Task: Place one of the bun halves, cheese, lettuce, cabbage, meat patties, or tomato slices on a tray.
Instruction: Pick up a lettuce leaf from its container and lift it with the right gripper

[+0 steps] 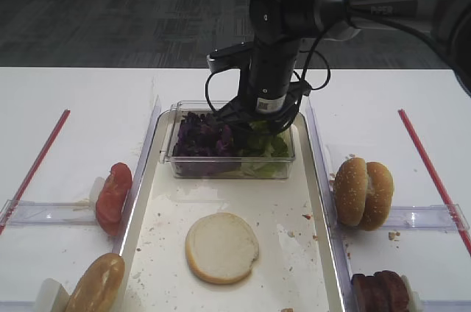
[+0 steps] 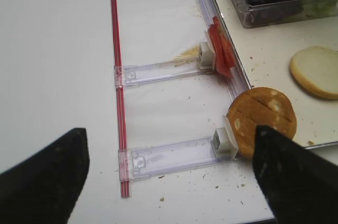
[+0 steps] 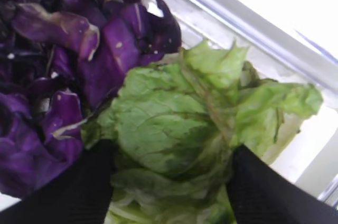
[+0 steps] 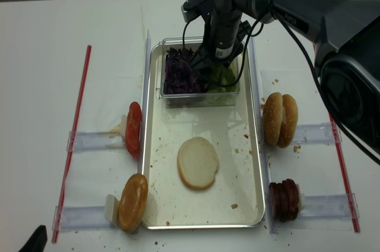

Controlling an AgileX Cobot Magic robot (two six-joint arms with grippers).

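Observation:
My right gripper [image 1: 257, 129] reaches down into a clear plastic box [image 1: 221, 168] at the far end of the cream tray [image 1: 294, 253]. In the right wrist view its black fingers [image 3: 90, 187] stand on either side of the light green lettuce [image 3: 174, 123], jaws closed in, gripping a bunch of the leaves. Dark purple cabbage [image 3: 53, 65] fills the box's left half. A pale bun half [image 1: 221, 247] lies cut face up on the tray. My left gripper [image 2: 169, 134] hangs open over the bare table at the front left, holding nothing.
Tomato slices [image 1: 114, 194] and a golden bun [image 1: 96, 282] stand in clear holders left of the tray. Sesame buns [image 1: 363, 193] and meat patties [image 1: 379, 291] stand in holders on the right. Red strips [image 1: 40, 154] mark both sides of the table.

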